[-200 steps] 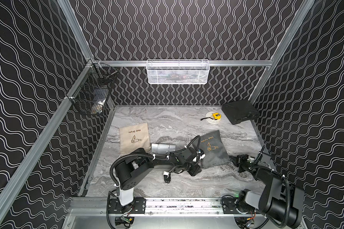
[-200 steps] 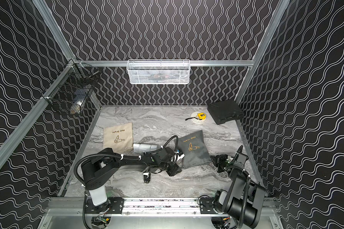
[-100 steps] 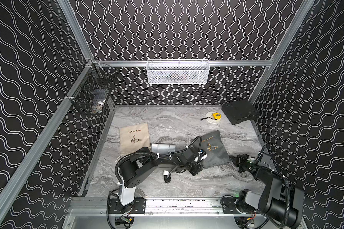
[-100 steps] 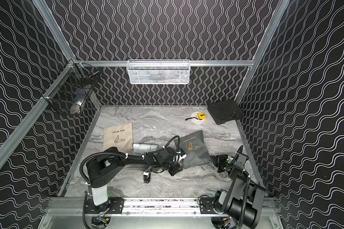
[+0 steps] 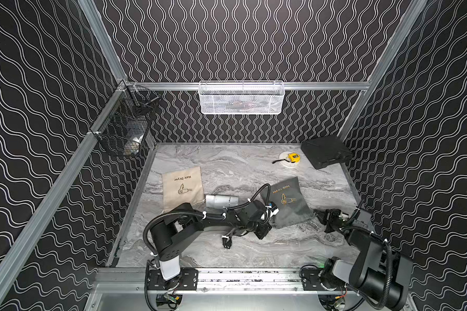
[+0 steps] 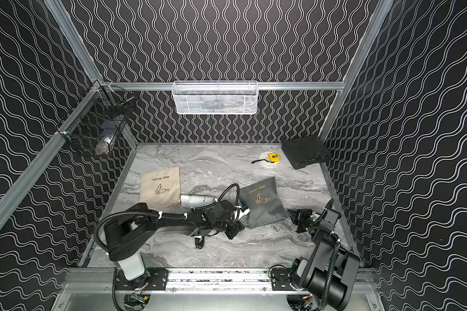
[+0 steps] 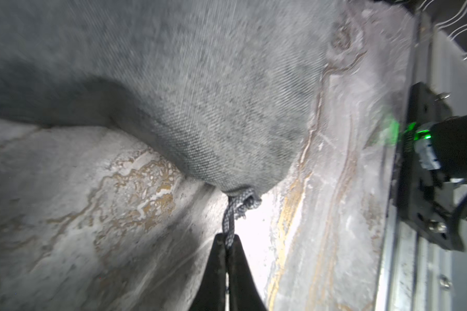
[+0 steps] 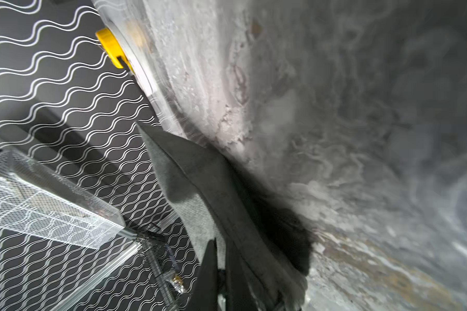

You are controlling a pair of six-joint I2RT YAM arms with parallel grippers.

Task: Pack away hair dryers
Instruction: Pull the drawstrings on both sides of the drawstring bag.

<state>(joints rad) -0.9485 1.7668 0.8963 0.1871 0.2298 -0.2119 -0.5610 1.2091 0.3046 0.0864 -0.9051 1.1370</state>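
Dryer (image 5: 221, 201), the white one, lies on its side on the table (image 5: 227, 167) left of centre. Its barrel is just beside the beige bag (image 5: 182, 188), 1 of 2 bags on the marble, and its near part is hidden under the left arm (image 5: 213, 218). In front of that arm a black plug (image 5: 226, 241) rests on the marble. Next comes the left gripper (image 7: 228, 238), fingers pressed together, pinching the drawstring (image 7: 233, 212) that comes out of the grey bag (image 5: 287, 202) at its near left corner. That bag bulges; I cannot tell what fills it. At its near right corner the right gripper (image 8: 221, 245) is pinched tight on the fabric edge. Far right at the back sit a yellow tape (image 5: 293, 157) and a black case (image 5: 325, 152).
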